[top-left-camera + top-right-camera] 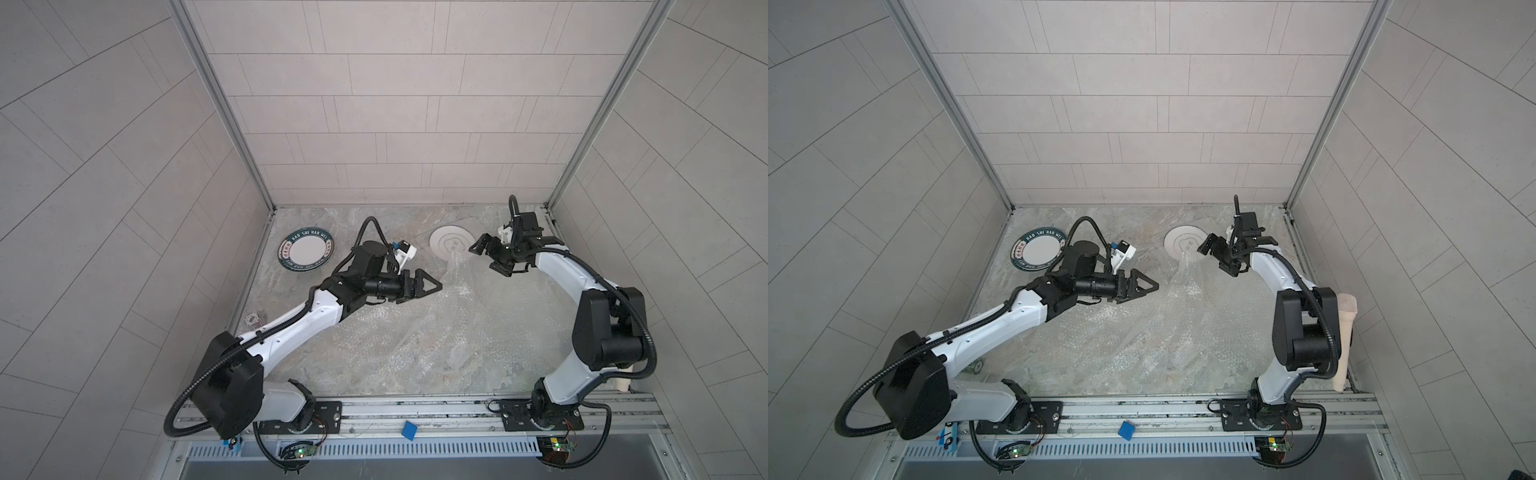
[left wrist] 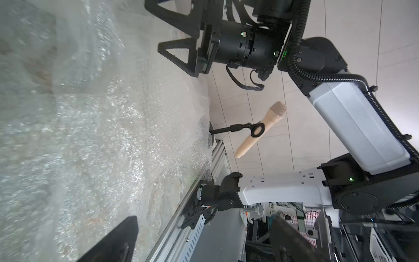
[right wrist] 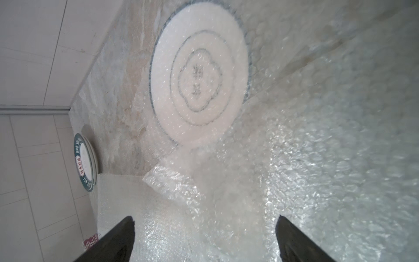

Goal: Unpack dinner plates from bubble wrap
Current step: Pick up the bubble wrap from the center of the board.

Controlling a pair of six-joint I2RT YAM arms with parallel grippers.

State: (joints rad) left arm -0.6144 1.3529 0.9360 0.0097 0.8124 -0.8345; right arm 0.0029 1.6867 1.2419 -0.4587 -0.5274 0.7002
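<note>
My left gripper hangs mid-table, jaws apart; my right gripper, also apart, sits at two o'clock beside the ringed plate under bubble wrap.

Far left of the table: lettered-rim plates, seemingly two stacked, apart from the wrap.
Far side, right of middle: ringed plate, lying under the bubble wrap.
Middle to near edge: the bubble wrap, spread on the table.
Over the wrap: left gripper left of middle; right gripper just beside the ringed plate.
Right edge: microphone, beside the right arm.
</note>
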